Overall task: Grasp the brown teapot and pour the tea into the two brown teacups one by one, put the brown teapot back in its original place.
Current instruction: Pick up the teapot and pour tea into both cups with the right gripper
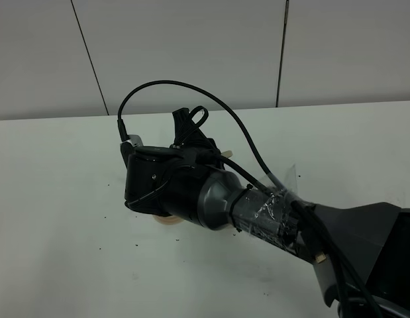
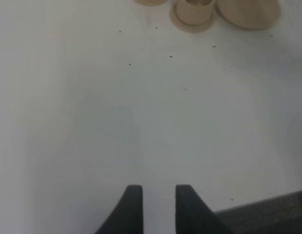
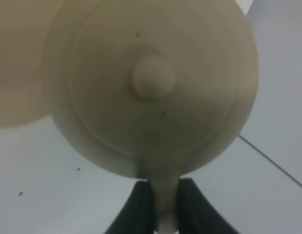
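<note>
Right gripper [image 3: 165,187] is nearly shut, and its two black fingers pinch the thin handle [image 3: 165,207] of the brown teapot [image 3: 155,112]. In the right wrist view the pot fills most of the picture. Its round lid and little knob [image 3: 153,78] face the camera, so I think the pot is tipped for pouring, or about to be. In the high view the right arm [image 1: 211,202] reaches across the middle and hides the pot; only a bit of beige [image 1: 168,220] peeks out under it. I cannot tell if tea is coming out, or which cup is under the spout. To pour well, the pot should tip slowly with the spout right over the cup. The pinch on the handle must be tight so the pot does not swing. The lid could slide off if the pot tips too far. Left gripper [image 2: 158,192] is a little open and holds nothing. It hangs over bare white table [image 2: 141,122], well apart from one teacup [image 2: 192,10] on its small saucer. A wider beige shape [image 2: 248,12] sits just beside that cup, maybe the big saucer. Lots of open table lies around, but these beige things stand close together, so moves near them should be small.
</note>
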